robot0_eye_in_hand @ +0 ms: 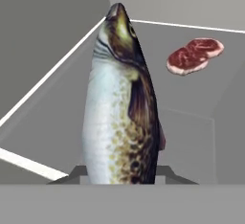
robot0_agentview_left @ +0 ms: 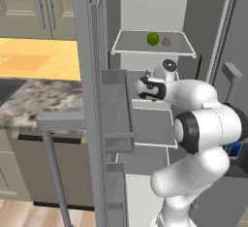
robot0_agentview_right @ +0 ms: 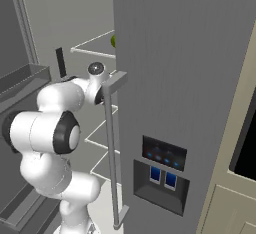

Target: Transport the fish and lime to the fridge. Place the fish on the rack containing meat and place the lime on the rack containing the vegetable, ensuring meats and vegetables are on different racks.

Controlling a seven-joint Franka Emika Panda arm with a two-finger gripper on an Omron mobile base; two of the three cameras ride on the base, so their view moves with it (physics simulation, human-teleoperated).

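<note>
Two items sit on the rack containing the vegetable (robot0_agentview_left: 127, 49), topmost in the open fridge (robot0_agentview_left: 213, 22): the lime (robot0_agentview_left: 153, 39) and, just beside it to its right, the brownish vegetable (robot0_agentview_left: 166, 41); they lie near but apart. Arm reaches into the fridge below that rack; hand (robot0_eye_in_hand: 122, 173) is clamped on the fish (robot0_eye_in_hand: 122, 103), tail end between the fingers, head pointing away from the camera. Fish hangs over the rack containing meat (robot0_eye_in_hand: 191, 122); whether it touches the shelf I cannot tell. Meat (robot0_eye_in_hand: 194, 54), a red-pink slab, lies flat on that rack toward the back, apart from the fish. Right base view: closed fridge door with dispenser panel (robot0_agentview_right: 161, 173), blue buttons; a sliver of lime at the door's edge.
</note>
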